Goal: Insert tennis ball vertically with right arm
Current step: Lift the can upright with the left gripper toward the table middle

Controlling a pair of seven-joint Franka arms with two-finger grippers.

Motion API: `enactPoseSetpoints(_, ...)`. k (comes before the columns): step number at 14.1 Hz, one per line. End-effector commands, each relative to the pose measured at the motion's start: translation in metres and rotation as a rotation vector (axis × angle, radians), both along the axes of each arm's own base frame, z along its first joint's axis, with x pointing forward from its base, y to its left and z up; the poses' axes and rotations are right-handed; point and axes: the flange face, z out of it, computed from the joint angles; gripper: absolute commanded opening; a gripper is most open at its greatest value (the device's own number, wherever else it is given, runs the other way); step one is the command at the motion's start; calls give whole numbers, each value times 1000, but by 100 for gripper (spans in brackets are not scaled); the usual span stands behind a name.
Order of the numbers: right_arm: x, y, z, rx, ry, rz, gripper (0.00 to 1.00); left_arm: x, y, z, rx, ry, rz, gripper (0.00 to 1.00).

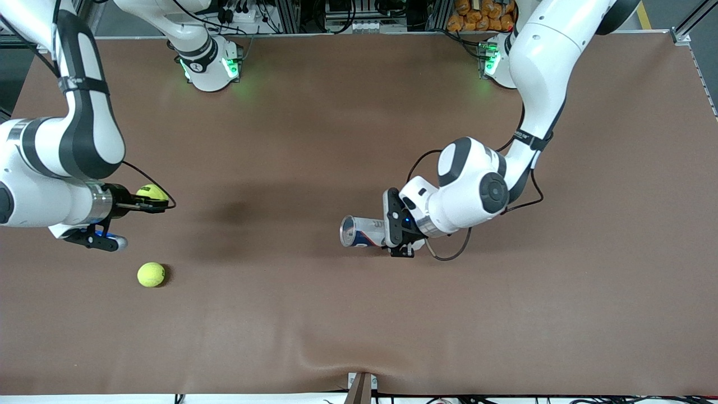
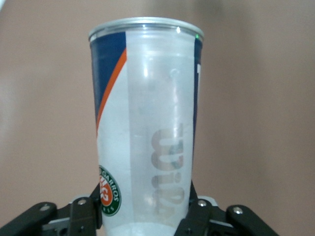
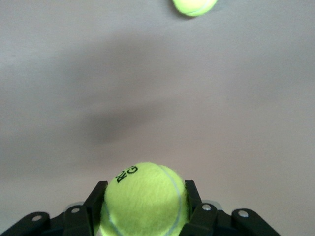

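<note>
A tennis ball (image 3: 145, 199) is clamped between the right gripper's (image 1: 147, 201) fingers (image 3: 93, 206) above the tabletop (image 1: 359, 325). A second ball (image 1: 151, 274) lies below. The can (image 2: 146, 123) is gripped by the left gripper (image 1: 392, 227), held sideways.

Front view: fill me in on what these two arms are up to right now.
The right gripper is shut on a tennis ball, held up over the right arm's end of the brown table. A second tennis ball lies loose on the table, nearer the front camera. The left gripper is shut on a clear tennis-ball can, holding it on its side above mid-table, open mouth toward the right arm. No ball is in it yet.
</note>
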Motion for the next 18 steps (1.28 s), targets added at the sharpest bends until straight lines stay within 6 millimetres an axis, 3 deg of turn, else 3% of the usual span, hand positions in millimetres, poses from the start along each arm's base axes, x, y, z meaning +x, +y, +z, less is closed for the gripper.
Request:
enactPoseSetpoints(1, -1, 22, 23, 18, -7, -72, 43, 1, -2, 9, -118, 14, -1, 60)
enactPoseSetpoints(5, -2, 45, 34, 30, -9, -123, 44, 12, 9, 11, -331, 19, 32, 61)
enactPoseSetpoints(9, -7, 102, 52, -16, -20, -199, 44, 8, 8, -3, -548, -56, -25, 62)
enactPoseSetpoints(12, -10, 130, 62, -36, -33, -241, 45, 4, 3, -51, -682, -10, -11, 62)
enactPoseSetpoints(15, -13, 156, 67, -47, -43, -265, 46, -18, -25, -100, -834, 25, 29, 62)
enactPoseSetpoints(18, -17, 172, 70, -52, -49, -277, 46, -44, -54, -131, -882, 96, 35, 63)
